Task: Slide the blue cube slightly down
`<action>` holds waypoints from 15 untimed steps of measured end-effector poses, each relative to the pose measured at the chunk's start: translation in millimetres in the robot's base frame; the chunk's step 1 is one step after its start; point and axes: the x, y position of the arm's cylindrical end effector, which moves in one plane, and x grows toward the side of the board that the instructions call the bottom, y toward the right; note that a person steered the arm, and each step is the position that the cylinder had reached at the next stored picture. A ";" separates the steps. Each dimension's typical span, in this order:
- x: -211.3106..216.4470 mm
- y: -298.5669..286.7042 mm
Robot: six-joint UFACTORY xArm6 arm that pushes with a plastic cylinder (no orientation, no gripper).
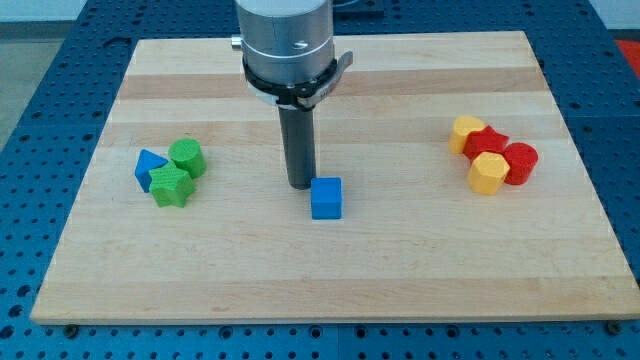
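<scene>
1. Camera view shows us the blue cube (326, 198) near the middle of the wooden board (330, 270).
2. We see my tip (300, 185) resting just above and left of the cube, seemingly touching its upper-left corner.
3. We note my tip is a bare rod, clamping nothing.

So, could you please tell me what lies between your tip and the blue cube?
Nothing: in the camera view, my tip sits just above-left of the blue cube, virtually touching.
</scene>
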 end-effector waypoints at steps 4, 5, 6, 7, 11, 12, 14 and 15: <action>-2.8 138.9; -45.9 98.8; -46.2 41.4; -31.7 13.7; 24.5 82.6; 33.9 92.4; 26.3 74.7; 26.3 62.7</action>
